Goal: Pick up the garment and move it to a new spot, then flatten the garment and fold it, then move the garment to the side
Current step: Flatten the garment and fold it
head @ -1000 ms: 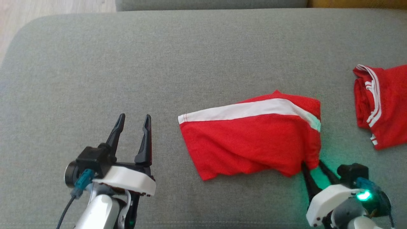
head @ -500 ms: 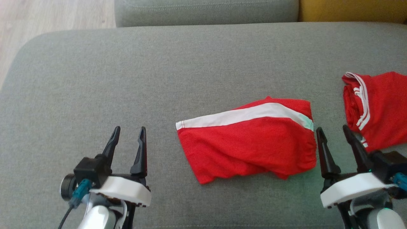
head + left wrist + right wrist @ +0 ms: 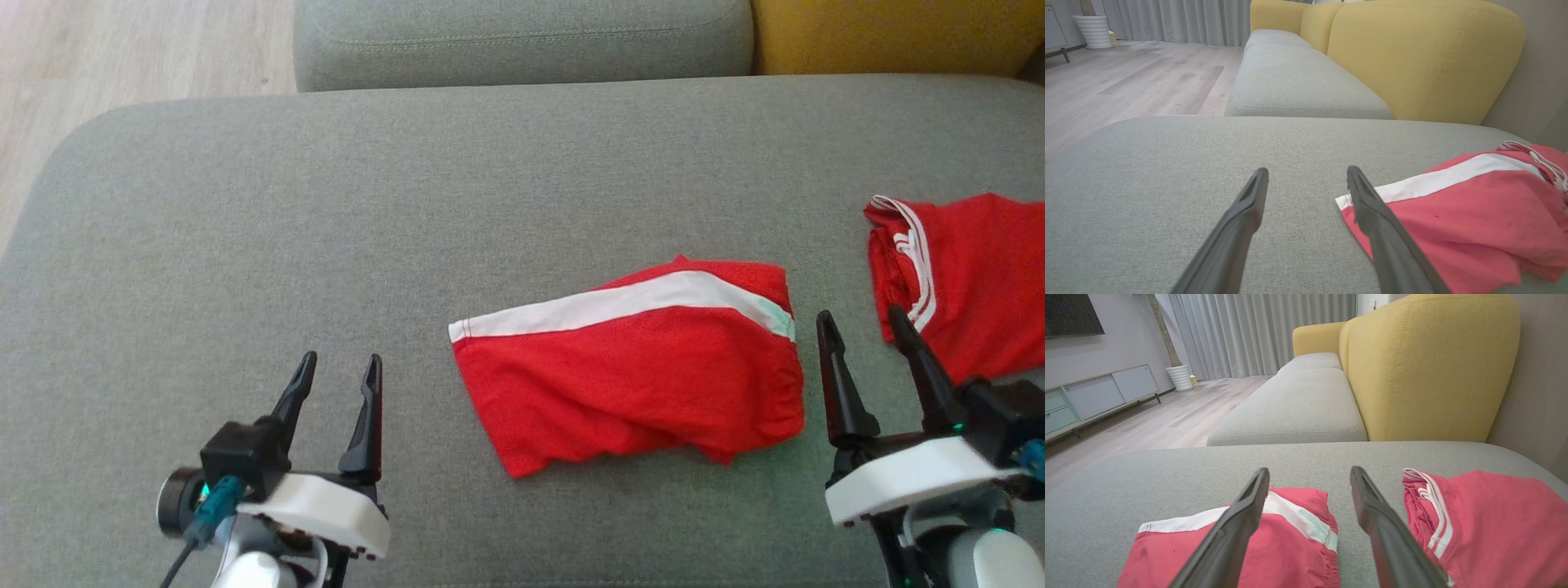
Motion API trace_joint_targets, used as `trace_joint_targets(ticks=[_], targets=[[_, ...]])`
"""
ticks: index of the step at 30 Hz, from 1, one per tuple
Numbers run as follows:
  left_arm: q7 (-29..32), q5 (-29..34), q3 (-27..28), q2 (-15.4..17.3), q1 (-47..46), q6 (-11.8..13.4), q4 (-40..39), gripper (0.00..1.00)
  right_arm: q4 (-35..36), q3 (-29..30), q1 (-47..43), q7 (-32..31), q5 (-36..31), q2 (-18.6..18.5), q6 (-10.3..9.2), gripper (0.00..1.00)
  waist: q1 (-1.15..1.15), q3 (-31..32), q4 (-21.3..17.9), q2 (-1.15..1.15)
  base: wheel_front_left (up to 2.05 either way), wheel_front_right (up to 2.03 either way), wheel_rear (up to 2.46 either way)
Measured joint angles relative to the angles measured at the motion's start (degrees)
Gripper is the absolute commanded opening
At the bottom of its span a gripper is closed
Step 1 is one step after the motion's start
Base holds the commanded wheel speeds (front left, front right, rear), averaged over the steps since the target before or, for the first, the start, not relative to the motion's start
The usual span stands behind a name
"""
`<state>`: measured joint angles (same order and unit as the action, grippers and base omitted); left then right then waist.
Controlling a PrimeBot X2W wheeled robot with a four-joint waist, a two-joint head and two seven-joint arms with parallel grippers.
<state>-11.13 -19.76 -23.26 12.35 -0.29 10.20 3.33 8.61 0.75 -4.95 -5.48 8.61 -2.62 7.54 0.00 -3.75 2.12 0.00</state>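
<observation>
The wooden floor (image 3: 122, 49) shows beyond the far left corner of the grey seat cushion (image 3: 326, 204). Over the near left part of that cushion hangs the left gripper (image 3: 341, 361), its two dark fingers spread wide with nothing between them; in the left wrist view the left gripper (image 3: 1307, 171) has mostly bare cushion fabric in the gap, with a corner of the garment showing beside the right-hand finger.

The garment (image 3: 637, 376), red with a white band along its far edge, lies folded on the cushion, right of the cushion's middle and towards its near edge. Its lower edge is wrinkled and uneven. It touches neither gripper. In the left wrist view the garment (image 3: 1453, 228) lies behind the right-hand finger and to its right.

The right gripper (image 3: 860, 314) stands over the near right part of the cushion, fingers wide apart and empty. In the right wrist view the right gripper (image 3: 1309, 470) has the garment (image 3: 1298, 547) behind its left-hand finger.

At the cushion's right edge lies another red piece of clothing (image 3: 971, 278) with thin white stripes, bunched up. Beyond the cushion's far edge sits a second grey cushion (image 3: 522, 41), and beyond its far right corner a yellow backrest (image 3: 890, 33).
</observation>
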Motion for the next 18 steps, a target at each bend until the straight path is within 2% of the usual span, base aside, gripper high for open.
trace_joint_targets(ticks=[13, 18], targets=[[0.64, -0.05, -0.49, 0.16, -0.06, -0.01, -0.22, 1.0, -0.05, 0.12, 0.0, -0.04, 0.77, 0.01, 0.0, 1.0, 0.0, -0.73, 0.61, 0.0, 0.0, 0.0, 0.0], [3.78, -2.24, -2.82, -1.09, -4.26, -3.2, 3.02, 1.0, -0.09, 0.2, 0.69, -0.08, 1.01, 0.01, 0.0, 1.0, 0.0, -2.51, 0.69, 0.0, 0.0, 0.0, 0.0]])
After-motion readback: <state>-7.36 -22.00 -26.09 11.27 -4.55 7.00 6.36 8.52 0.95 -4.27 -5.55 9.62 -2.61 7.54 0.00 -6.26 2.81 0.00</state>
